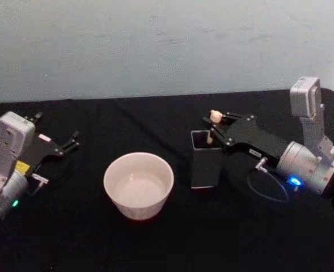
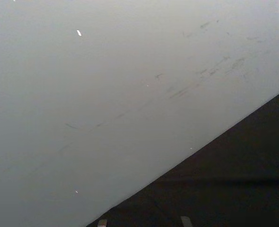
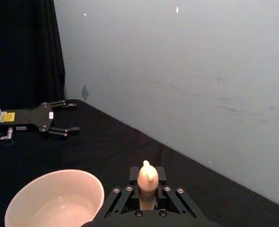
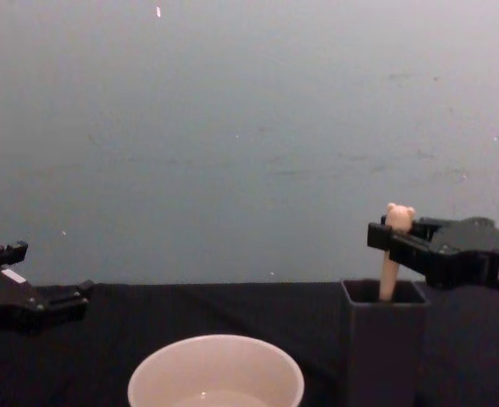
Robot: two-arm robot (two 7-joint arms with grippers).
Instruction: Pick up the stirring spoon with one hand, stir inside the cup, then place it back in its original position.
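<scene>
The stirring spoon (image 1: 211, 135) stands upright in the dark grey square holder (image 1: 205, 164), its bear head above the rim. My right gripper (image 1: 211, 130) is shut on the cream handle just under the bear head. From the side, the spoon (image 4: 390, 270) rises out of the holder (image 4: 385, 348) with the right gripper (image 4: 385, 242) clamped on it. In the right wrist view the bear head (image 3: 148, 176) sits between the fingers. The cream cup (image 1: 138, 184) stands left of the holder. My left gripper (image 1: 73, 140) rests open at the far left.
A black cloth (image 1: 172, 243) covers the table, with a pale wall (image 1: 167, 45) behind. A cable loop (image 1: 266, 190) hangs from the right wrist beside the holder. Open tabletop lies between the cup (image 3: 54, 198) and the left gripper (image 3: 72, 117).
</scene>
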